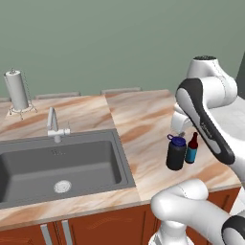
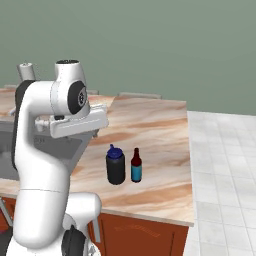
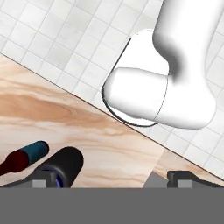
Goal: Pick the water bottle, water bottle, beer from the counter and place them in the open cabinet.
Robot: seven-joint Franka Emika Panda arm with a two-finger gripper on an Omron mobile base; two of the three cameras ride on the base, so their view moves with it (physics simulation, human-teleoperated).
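A stout black water bottle (image 1: 176,154) (image 2: 115,166) with a dark blue lid stands upright on the marbled counter (image 1: 143,119) (image 2: 150,130), near its front right corner. Close on its right stands the slim beer (image 1: 192,149) (image 2: 136,166), with a dark red neck and a teal label. My gripper (image 3: 110,181) hangs above the counter, up and to the left of both bottles, open and holding nothing. In the hand view the water bottle (image 3: 65,165) and the beer (image 3: 24,156) lie at the lower left, by my left fingertip (image 3: 40,181). The open cabinet is out of view.
A grey sink (image 1: 119,160) with a white faucet (image 1: 55,127) is set into the counter's left part. A paper towel roll (image 1: 17,91) stands at the back left. Right of the counter's edge lies a white tiled surface (image 2: 225,165). A green wall runs behind.
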